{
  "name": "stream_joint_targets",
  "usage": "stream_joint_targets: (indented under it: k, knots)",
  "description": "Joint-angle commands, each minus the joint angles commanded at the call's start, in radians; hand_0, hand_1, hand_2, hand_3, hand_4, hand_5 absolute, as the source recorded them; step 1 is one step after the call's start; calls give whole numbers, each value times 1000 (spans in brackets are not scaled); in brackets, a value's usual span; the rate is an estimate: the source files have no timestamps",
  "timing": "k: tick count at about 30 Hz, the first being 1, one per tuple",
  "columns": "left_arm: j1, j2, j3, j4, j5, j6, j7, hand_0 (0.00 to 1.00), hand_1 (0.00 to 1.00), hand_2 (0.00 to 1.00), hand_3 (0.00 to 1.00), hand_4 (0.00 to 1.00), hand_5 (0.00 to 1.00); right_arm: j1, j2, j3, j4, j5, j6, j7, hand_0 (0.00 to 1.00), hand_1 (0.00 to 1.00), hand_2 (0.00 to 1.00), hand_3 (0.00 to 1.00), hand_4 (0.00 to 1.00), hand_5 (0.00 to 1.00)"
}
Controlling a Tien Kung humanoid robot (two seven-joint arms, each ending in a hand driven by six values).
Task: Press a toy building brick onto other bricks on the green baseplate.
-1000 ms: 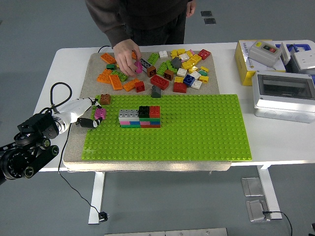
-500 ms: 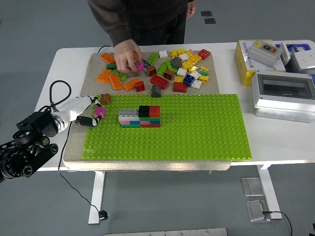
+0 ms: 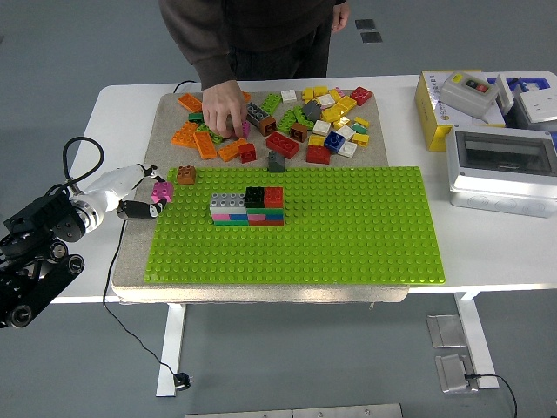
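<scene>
One view only, the head view, looking down over the white table [image 3: 487,252]. The left hand [image 3: 139,198] reaches in from the left edge, its black fingers pinched on a pink brick [image 3: 162,191] that sits just off the left end of the green baseplate [image 3: 348,235], over the beige mat [image 3: 130,261]. The grip looks closed on the brick from both sides, though how firmly is hard to judge at this size. A small brown brick [image 3: 185,175] lies just beyond the pink one, near the plate's far left corner. The right arm does not show.

On the baseplate, towards its left, stands a short stack of bricks [image 3: 247,207]: grey, black and red on top, with pink, blue and green layers below. Between the held brick and this stack lies a stretch of bare studs.

At the far side a person leans over the table, and the person's hand [image 3: 222,106] rests down among the loose brick pile [image 3: 305,122], fingers on the orange and green pieces there.

As for progress, the brick appears to be in hand but not yet placed. What is left, by my reading, is the carry across to the stack, lining up over its studs, and the press down.
</scene>
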Motion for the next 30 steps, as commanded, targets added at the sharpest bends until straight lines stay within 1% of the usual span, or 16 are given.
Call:
stream_joint_targets:
  k: [1, 3, 5, 7, 9, 12, 14, 17, 20, 24, 30]
  knots:
    - [13, -4, -28, -23, 11, -11, 17, 998, 950, 954, 572, 428, 220, -1, 0, 1, 0, -1, 0, 0, 707, 696, 708, 709, 395, 813]
    - [38, -21, -83, -71, 33, -37, 54, 998, 953, 955, 570, 440, 219, -2, 0, 2, 0, -1, 0, 1, 708, 697, 708, 709, 396, 813]
    - [55, -41, -134, -116, 51, -60, 89, 998, 953, 955, 570, 440, 219, -3, 0, 3, 0, -1, 0, 1, 708, 697, 708, 709, 396, 813]
    - [68, -68, -190, -168, 75, -82, 127, 998, 953, 955, 570, 440, 219, -3, 0, 4, 0, -4, 0, 2, 708, 697, 708, 709, 396, 813]
    - [71, -86, -233, -212, 88, -95, 153, 998, 951, 953, 569, 450, 220, -4, 0, 5, 0, -6, -1, 2, 708, 697, 707, 707, 396, 815]
    - [66, -101, -269, -276, 97, -115, 188, 998, 951, 953, 569, 450, 220, -4, 0, 5, 0, -7, -1, 3, 708, 697, 707, 707, 396, 815]
    - [63, -110, -271, -298, 96, -126, 206, 998, 951, 953, 569, 450, 220, -3, -1, 4, 0, -7, -1, 4, 708, 697, 707, 707, 396, 815]
    - [60, -121, -266, -308, 95, -140, 227, 998, 951, 952, 570, 456, 227, -1, -1, 1, 0, -6, -1, 5, 708, 697, 707, 707, 396, 815]
    - [57, -133, -252, -307, 93, -150, 245, 998, 951, 952, 570, 456, 227, 0, -1, -3, 0, -4, -1, 6, 708, 697, 707, 707, 396, 815]
    - [51, -142, -225, -300, 90, -157, 262, 998, 952, 950, 570, 466, 231, -1, -1, -4, 0, -3, -2, 7, 708, 698, 708, 708, 398, 816]
    - [34, -163, -163, -287, 79, -166, 283, 998, 952, 949, 571, 469, 232, -2, 0, -4, 0, -4, -2, 7, 710, 699, 708, 708, 398, 816]
